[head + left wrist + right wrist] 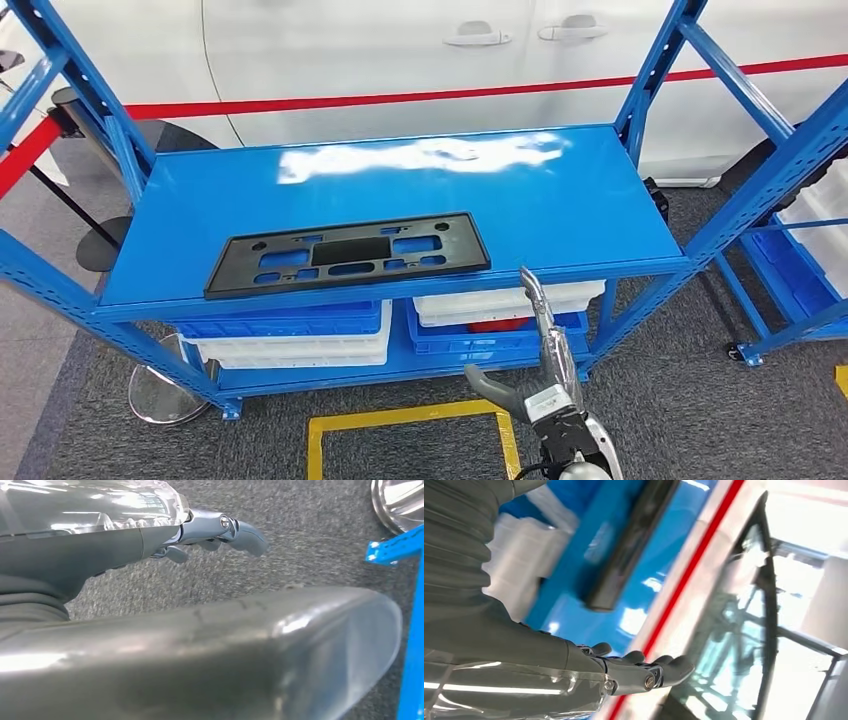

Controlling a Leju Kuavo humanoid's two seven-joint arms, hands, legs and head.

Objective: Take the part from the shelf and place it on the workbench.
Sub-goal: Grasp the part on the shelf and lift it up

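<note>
The shelf (560, 210) looks like painted metal, glossy blue, its top smooth and throwing back white glare. The part (348, 253) is matt black plastic. Bins (290, 345) below look like smooth plastic. The floor (690, 400) is rough grey carpet. The right hand (540, 375) has shiny metal fingers and grey matt covers.

Your head cam sits high, looking forward and down over the blue shelf (400, 190) from close by. Left wrist cam hangs low, staring down at the carpet (300, 540) past its robot hand (215, 530). Right wrist cam is turned sideways, sharing that shelf (574, 605) with the head view.
</note>
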